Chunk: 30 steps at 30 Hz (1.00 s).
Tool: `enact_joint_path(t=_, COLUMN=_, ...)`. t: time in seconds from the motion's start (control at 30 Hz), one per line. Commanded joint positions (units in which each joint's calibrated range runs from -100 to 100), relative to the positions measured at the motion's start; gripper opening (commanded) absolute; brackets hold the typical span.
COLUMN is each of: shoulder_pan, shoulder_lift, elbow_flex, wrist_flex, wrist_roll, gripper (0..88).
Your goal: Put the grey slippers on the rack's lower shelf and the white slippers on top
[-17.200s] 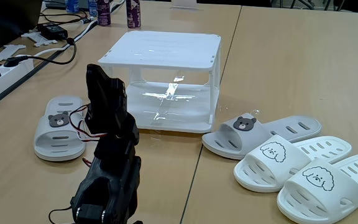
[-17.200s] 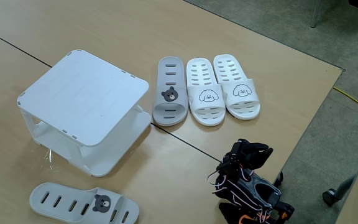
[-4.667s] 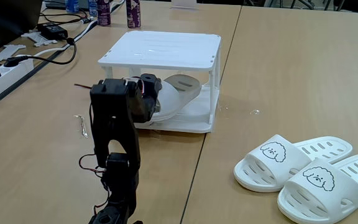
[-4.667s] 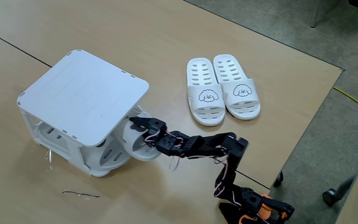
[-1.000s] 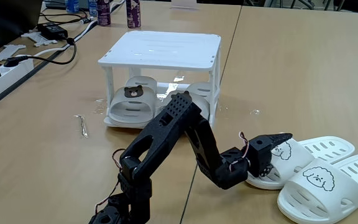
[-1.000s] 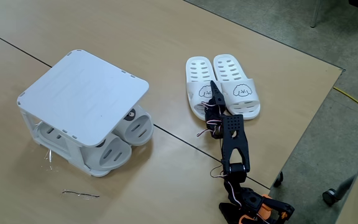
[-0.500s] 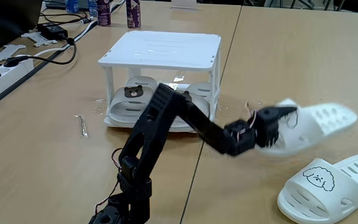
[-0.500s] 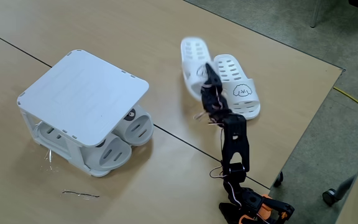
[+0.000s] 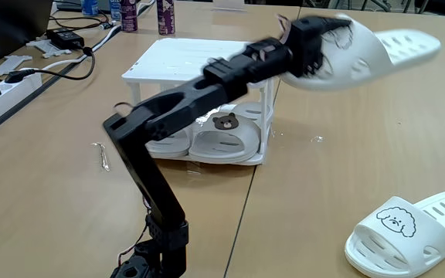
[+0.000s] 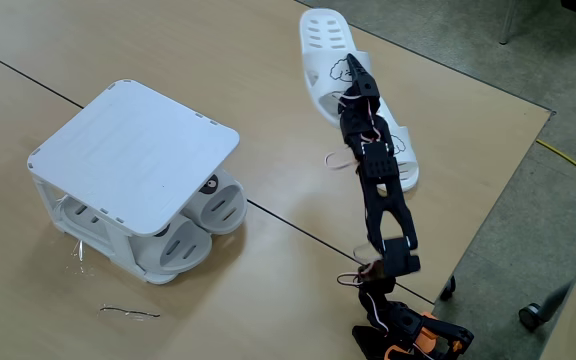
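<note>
My gripper (image 9: 324,35) is shut on one white slipper (image 9: 373,48), held high in the air to the right of the rack (image 9: 199,58) in a fixed view. In the other fixed view the gripper (image 10: 352,68) clamps the strap of that slipper (image 10: 324,40), well above the table. The second white slipper (image 9: 412,230) lies on the table at the lower right. Both grey slippers (image 9: 222,140) (image 10: 223,205) lie side by side on the lower shelf (image 9: 242,161). The rack's top (image 10: 133,150) is bare.
A power strip with cables (image 9: 10,77) runs along the left edge, and bottles (image 9: 164,15) stand at the back. A thin bent wire (image 9: 103,154) lies left of the rack. The table's edge (image 10: 488,200) runs close beside the white slipper that lies flat.
The gripper closed on one white slipper on the table and has lifted it high, swinging it up and back toward the rack's height. The other white slipper stayed put, and the grey pair was moved onto the lower shelf.
</note>
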Motion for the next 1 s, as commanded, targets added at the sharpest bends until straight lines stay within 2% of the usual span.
enact_joint_path(t=0.0, shoulder_pan=-8.9, shoulder_lift=-16.8, elbow_flex=-3.5, wrist_flex=2.6, wrist_roll=0.4, gripper=0.6)
enact_joint_path(t=0.3, shoulder_pan=-39.1, shoulder_lift=-33.1, elbow_flex=16.0, wrist_flex=2.7, wrist_roll=0.4, gripper=0.6)
enact_joint_path(t=0.4, shoulder_pan=-51.3, shoulder_lift=-31.6, elbow_flex=18.2, wrist_flex=2.7, wrist_roll=0.4, gripper=0.6)
enact_joint_path(t=0.5, shoulder_pan=-57.9, shoulder_lift=-24.3, elbow_flex=14.6, wrist_flex=2.2, wrist_roll=0.4, gripper=0.6)
enact_joint_path(t=0.6, shoulder_pan=-60.7, shoulder_lift=-13.7, elbow_flex=4.1, wrist_flex=2.1, wrist_roll=0.4, gripper=0.6)
enact_joint_path(t=0.8, shoulder_pan=-60.1, shoulder_lift=8.9, elbow_flex=-21.3, wrist_flex=2.0, wrist_roll=0.4, gripper=0.6)
enact_joint_path(t=0.97, shoulder_pan=-55.6, shoulder_lift=24.2, elbow_flex=-35.4, wrist_flex=2.0, wrist_roll=0.4, gripper=0.6)
